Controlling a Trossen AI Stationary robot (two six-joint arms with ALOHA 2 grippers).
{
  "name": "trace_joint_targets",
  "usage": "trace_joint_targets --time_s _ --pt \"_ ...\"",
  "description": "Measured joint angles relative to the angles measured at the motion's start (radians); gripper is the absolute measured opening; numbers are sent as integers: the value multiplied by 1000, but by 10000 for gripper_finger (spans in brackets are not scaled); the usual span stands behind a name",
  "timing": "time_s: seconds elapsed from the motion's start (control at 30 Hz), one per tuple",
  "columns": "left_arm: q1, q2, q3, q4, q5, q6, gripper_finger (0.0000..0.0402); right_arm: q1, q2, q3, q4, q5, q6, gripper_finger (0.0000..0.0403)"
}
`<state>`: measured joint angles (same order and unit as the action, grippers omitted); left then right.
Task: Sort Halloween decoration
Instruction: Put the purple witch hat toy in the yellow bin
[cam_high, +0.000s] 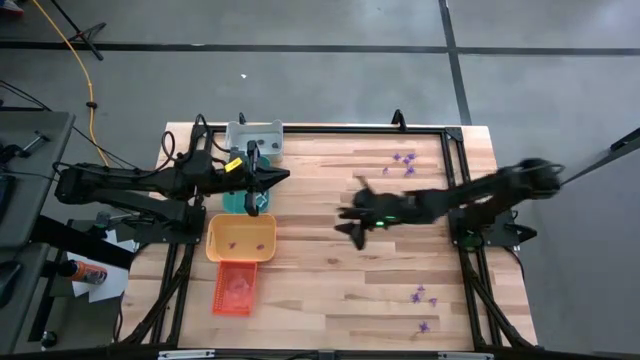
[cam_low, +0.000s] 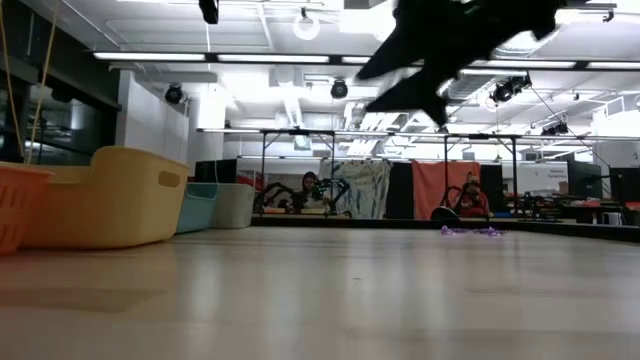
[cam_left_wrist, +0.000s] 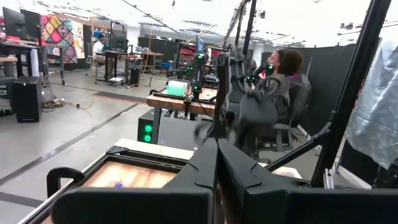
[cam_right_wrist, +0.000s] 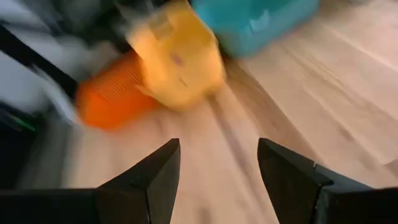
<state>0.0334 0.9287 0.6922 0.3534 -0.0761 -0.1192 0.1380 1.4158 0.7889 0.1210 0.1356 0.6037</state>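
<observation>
The worktop (cam_high: 330, 290) is pale wooden planking in a dark frame, standing on a grey floor crossed by dark lines; the low view looks across it into a bright workshop with ceiling lights, benches and a seated person far back. Along the worktop's left side four trays sit in a row — a grey tray (cam_high: 255, 134) at the far edge, a teal tray (cam_high: 236, 202), a yellow tray (cam_high: 241, 238) and an orange tray (cam_high: 234, 287) nearest. The Halloween decoration (cam_high: 404, 162) lies scattered: one purple cluster near the far right corner, another near the right front, and a few purple pieces inside the yellow tray; they are too tiny to tell any long axis or which way each points. The right gripper (cam_high: 352, 210) hangs above the worktop's middle, its fingers (cam_right_wrist: 155, 177) part open with nothing between them. The left gripper (cam_high: 272, 178) hovers by the teal tray, fingers pressed together and empty. The right wrist view is smeared, so the trays there show only as colour.
</observation>
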Motion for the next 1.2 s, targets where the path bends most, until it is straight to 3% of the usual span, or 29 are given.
trace_joint_targets --time_s 0.13,0.27,0.5,0.67,0.8,1.03,1.2 --pt "0 0 0 -8 -12 0 0 32 -168 -171 225 80 94 208" --pt "0 10 0 -12 -16 0 0 30 -239 -199 376 171 -36 208" --pt "-1 91 -1 -7 -6 -37 0 -13 -230 -85 373 198 -312 208" --pt "-1 154 -2 90 45 -61 0 -27 -230 -23 293 177 -427 204" --pt "-2 181 -2 131 46 -61 0 -27 -230 2 246 170 -452 160" --pt "-1 191 -2 131 46 -54 0 -29 -229 2 228 158 -448 15" --pt "-2 191 -2 128 54 -29 0 -54 -229 2 233 74 -422 24"
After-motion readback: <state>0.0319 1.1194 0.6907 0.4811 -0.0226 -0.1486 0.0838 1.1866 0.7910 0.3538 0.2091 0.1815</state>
